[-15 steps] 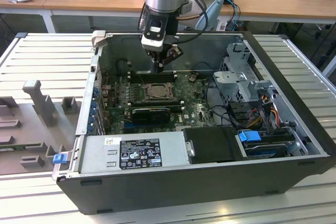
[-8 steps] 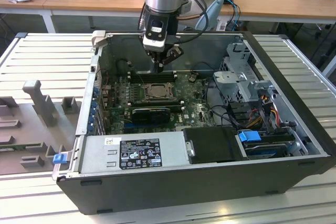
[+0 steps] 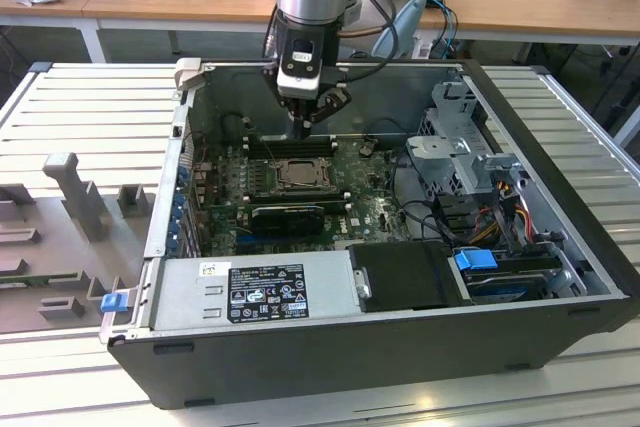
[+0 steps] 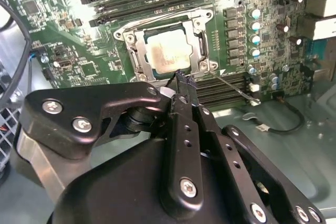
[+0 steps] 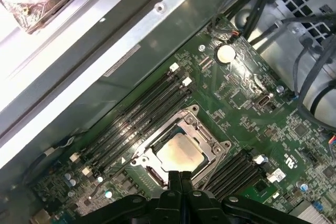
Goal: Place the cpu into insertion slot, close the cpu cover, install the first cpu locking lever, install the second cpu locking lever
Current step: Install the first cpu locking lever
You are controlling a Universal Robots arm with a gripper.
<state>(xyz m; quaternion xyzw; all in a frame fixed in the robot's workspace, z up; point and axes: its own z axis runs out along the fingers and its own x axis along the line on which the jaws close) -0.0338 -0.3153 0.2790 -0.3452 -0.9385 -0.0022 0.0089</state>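
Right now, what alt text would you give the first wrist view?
The cpu lies flat, framed by the silver cover, on the green board, with black memory slots on both sides. The shut hand is at the cover's edge.

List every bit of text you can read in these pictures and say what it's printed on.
Power supply label: dense print, too small to read.
Small white sticker beside it: unreadable.
Motherboard markings: too blurred to read.
cpu top: faint marks, illegible.
No text is clear enough to quote.
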